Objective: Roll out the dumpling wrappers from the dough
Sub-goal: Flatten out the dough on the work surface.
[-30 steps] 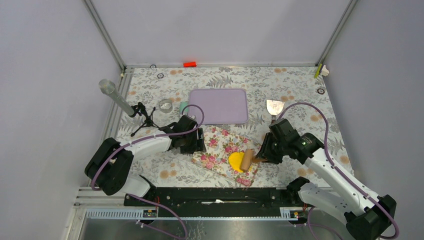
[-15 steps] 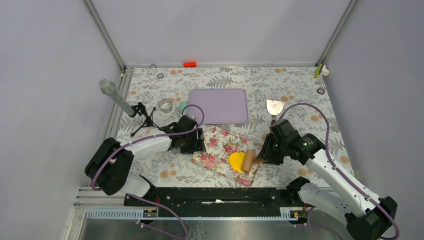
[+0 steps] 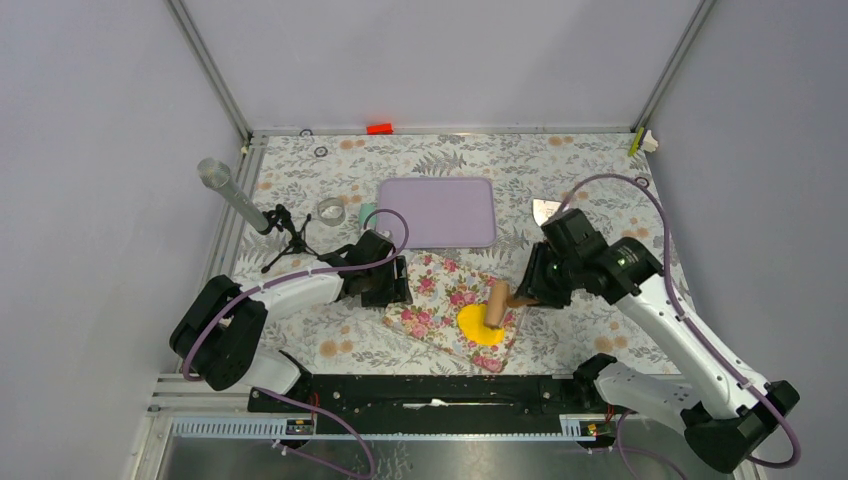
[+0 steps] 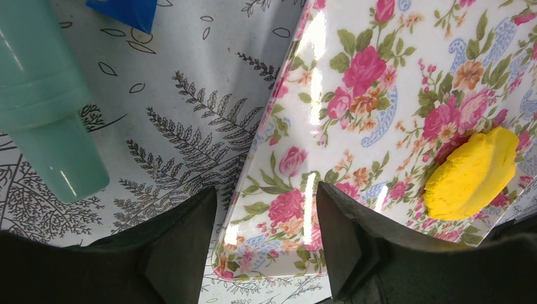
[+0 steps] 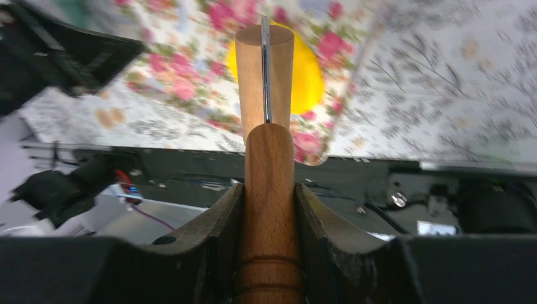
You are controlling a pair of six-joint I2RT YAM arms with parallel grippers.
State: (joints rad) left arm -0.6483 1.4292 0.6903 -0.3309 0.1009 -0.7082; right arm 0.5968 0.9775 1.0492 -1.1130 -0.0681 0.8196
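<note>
The right gripper [image 5: 269, 197] clamps the turned handle of the wooden rolling pin [image 5: 268, 155] between both fingers. Yellow dough [image 5: 309, 82] shows on either side of the pin's far roller end. It lies on a floral mat [image 5: 183, 76] that spreads left of the pin.

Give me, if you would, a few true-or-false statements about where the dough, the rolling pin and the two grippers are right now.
1. The right gripper is shut on the handle of the rolling pin. True.
2. The dough lies on the purple mat. False: it lies on the floral mat, nearer the arms than the purple mat.
3. The left gripper holds the dough. False: its jaws stand open at the floral mat's edge, apart from the dough.
4. The rolling pin's roller lies over the dough. True.
</note>
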